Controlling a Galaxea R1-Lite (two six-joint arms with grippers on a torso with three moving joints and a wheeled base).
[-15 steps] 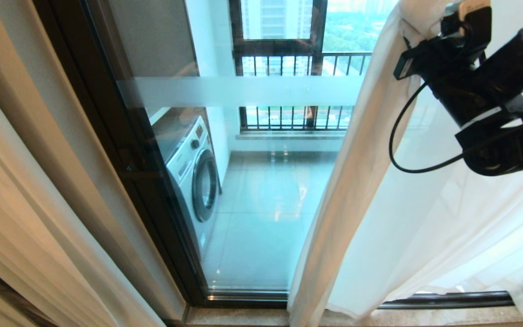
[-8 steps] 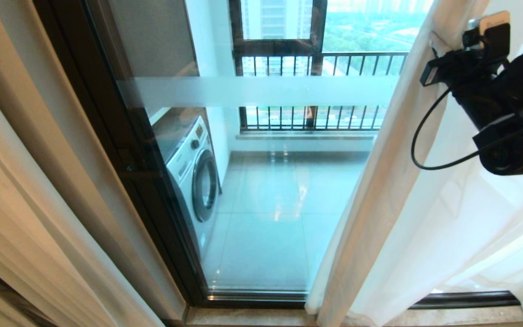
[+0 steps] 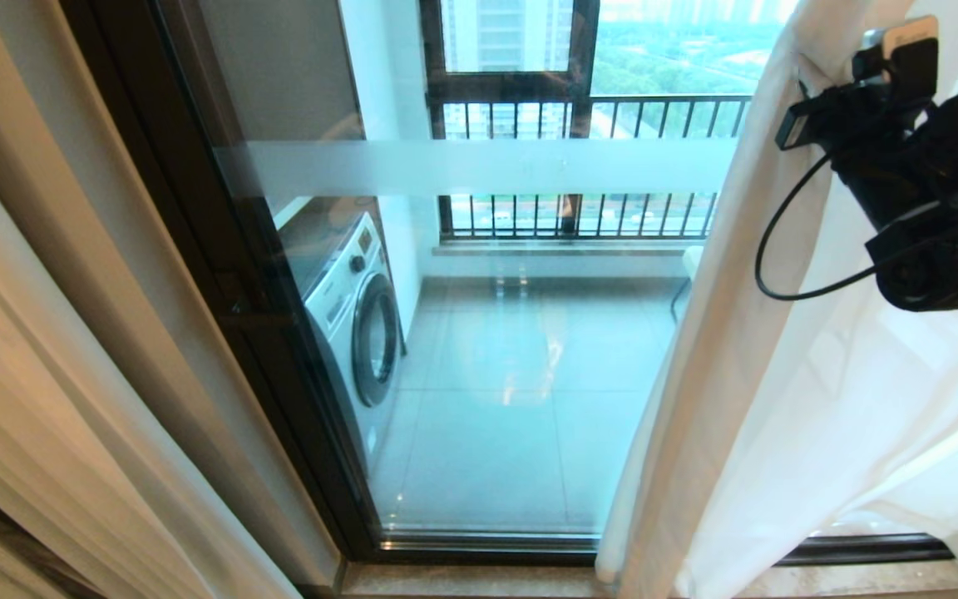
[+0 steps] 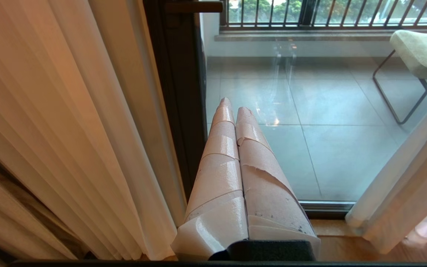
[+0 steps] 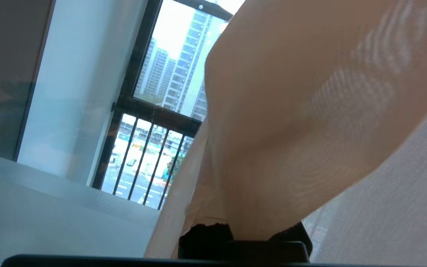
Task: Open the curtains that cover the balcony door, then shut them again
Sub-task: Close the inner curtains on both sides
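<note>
The sheer white curtains (image 3: 778, 374) hang bunched at the right of the head view. High up at their left edge, my right gripper (image 3: 807, 79) is shut on a pinch of the fabric. In the right wrist view the curtains (image 5: 291, 111) drape over the fingers and hide them. The balcony door (image 3: 487, 349) stands uncovered across the middle, with a dark frame (image 3: 279, 374) and a frosted stripe (image 3: 479, 166). My left gripper (image 4: 232, 107) is parked low by the door frame, shut and empty, and the head view does not show it.
Thick beige drapes (image 3: 46, 374) fill the left side. Behind the glass are a washing machine (image 3: 354, 308), a black-barred railing (image 3: 579, 216) and a chair (image 4: 417, 48) on the tiled balcony floor. A stone sill (image 3: 462, 581) runs along the bottom.
My right gripper has moved to the right with the curtain edge in it. The hem has slid right along the sill and more glass is uncovered. The left arm has not moved.
</note>
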